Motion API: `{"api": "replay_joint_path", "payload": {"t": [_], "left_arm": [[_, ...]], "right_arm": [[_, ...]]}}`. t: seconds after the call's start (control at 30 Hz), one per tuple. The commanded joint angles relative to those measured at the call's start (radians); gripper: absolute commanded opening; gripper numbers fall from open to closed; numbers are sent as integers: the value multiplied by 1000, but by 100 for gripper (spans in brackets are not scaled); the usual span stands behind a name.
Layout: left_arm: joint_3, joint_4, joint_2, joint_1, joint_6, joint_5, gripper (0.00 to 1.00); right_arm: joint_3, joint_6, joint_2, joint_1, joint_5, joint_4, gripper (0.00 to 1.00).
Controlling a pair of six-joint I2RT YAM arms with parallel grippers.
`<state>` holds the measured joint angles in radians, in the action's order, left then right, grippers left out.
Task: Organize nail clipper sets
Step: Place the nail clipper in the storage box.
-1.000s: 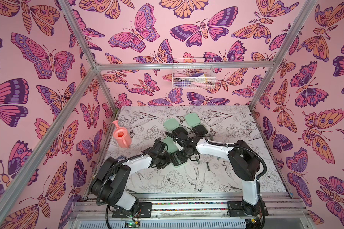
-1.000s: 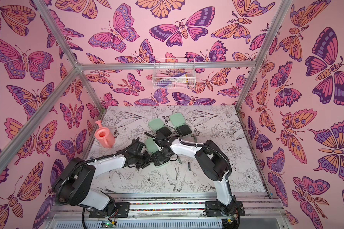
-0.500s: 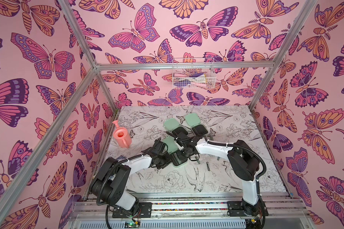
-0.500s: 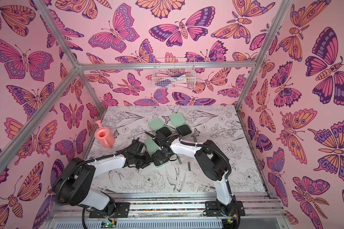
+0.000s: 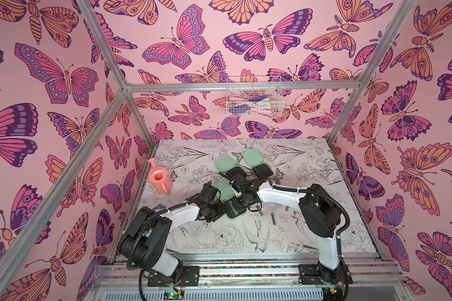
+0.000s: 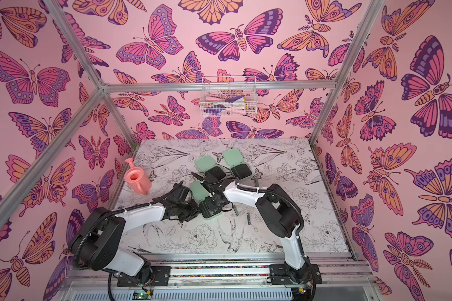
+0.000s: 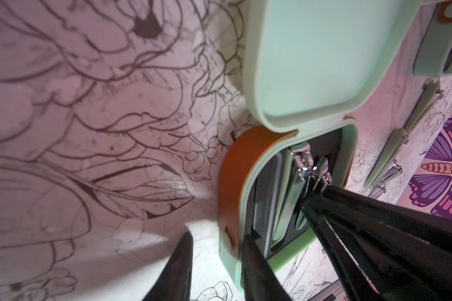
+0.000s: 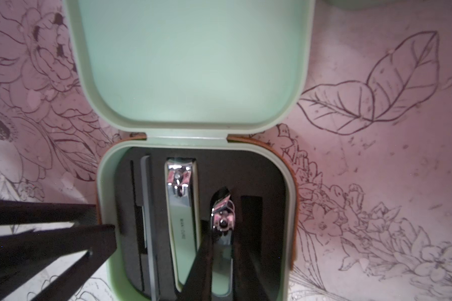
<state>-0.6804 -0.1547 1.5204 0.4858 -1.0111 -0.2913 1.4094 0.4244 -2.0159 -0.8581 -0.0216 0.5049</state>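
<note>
The nearest mint-green case (image 5: 222,189) lies open in the middle of the table (image 5: 219,241). The left jaws pinch the case by its side wall. The right jaws are closed on a small nail clipper (image 8: 222,221) down in the black tray, beside a larger clipper (image 8: 182,206). Two more open cases (image 5: 226,164) (image 5: 251,156) lie just behind, with a pink watering can (image 5: 160,180) off to the left.

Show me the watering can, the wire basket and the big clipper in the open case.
watering can (image 5: 165,186): in a top view, on its pink body.
wire basket (image 5: 253,112): in a top view, on its front wire wall.
big clipper (image 8: 182,224): right wrist view, on the middle of its lever.
</note>
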Motion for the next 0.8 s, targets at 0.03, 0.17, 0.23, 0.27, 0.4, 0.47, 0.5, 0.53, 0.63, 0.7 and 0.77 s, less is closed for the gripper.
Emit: {"api": "replay_joint_path", "payload": {"t": [0.03, 0.17, 0.23, 0.27, 0.4, 0.47, 0.5, 0.53, 0.63, 0.7, 0.77], "left_arm": [[0, -49, 15, 5, 7, 14, 34], [0, -49, 18, 5, 8, 14, 34], [0, -48, 18, 5, 8, 14, 34], [-2, -47, 20, 6, 9, 14, 34], [-1, -46, 21, 5, 9, 12, 34], [-3, -46, 25, 5, 9, 11, 34], [-4, -45, 25, 5, 8, 11, 34], [-4, -45, 26, 5, 9, 9, 34], [-2, -45, 25, 5, 8, 12, 34], [-1, -45, 25, 5, 8, 11, 34], [-4, -45, 26, 5, 8, 9, 33]], "right_arm": [[14, 29, -27, 8, -5, 9, 13], [21, 24, -32, 8, -17, 13, 13], [26, 15, -39, 8, -20, 18, 13], [28, 11, -43, 8, -20, 23, 13], [34, -3, -57, 8, -15, 39, 13], [35, -6, -63, 8, -12, 44, 13], [35, -6, -65, 8, -9, 46, 13], [34, -7, -66, 8, -4, 48, 13], [36, -9, -69, 8, 21, 58, 13], [38, -5, -68, 8, 29, 60, 13], [38, 1, -71, 8, 30, 58, 13]]}}
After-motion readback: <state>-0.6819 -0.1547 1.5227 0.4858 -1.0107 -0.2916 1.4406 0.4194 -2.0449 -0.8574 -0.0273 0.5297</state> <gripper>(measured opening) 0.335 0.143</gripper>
